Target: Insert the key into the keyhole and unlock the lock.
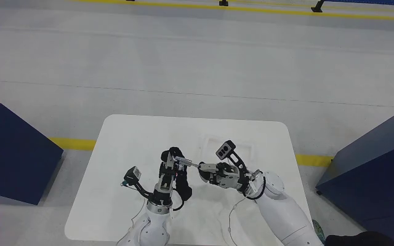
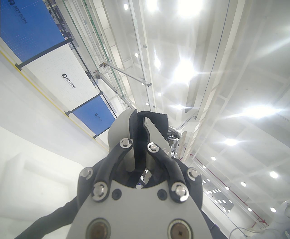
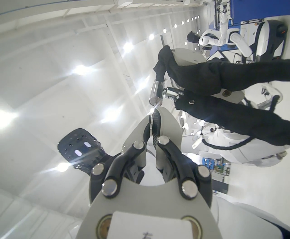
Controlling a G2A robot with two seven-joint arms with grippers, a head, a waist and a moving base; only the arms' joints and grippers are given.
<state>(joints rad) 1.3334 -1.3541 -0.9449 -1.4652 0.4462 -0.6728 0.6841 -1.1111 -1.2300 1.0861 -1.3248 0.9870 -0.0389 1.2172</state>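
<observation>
Above the white table [image 1: 123, 141], the right gripper [image 3: 154, 120] is pinched narrowly on the thin key [image 3: 152, 112]. The key's long axis points straight at the end face of the chrome lock [image 3: 155, 95], tip at the keyhole. The left gripper [image 2: 145, 123], fingers light grey, is clamped on the lock's body, clear of the tabletop.

In the left wrist view you'll find a logo with one word in dark letters on the white panel [image 2: 68, 79]. The same mark is on the small blue panel [image 2: 97, 116] and the large blue panel [image 2: 21, 19]. In the right wrist view, the white label [image 3: 149, 227] on the wrist housing carries a dark mark cut off at the edge, too little to read.
</observation>
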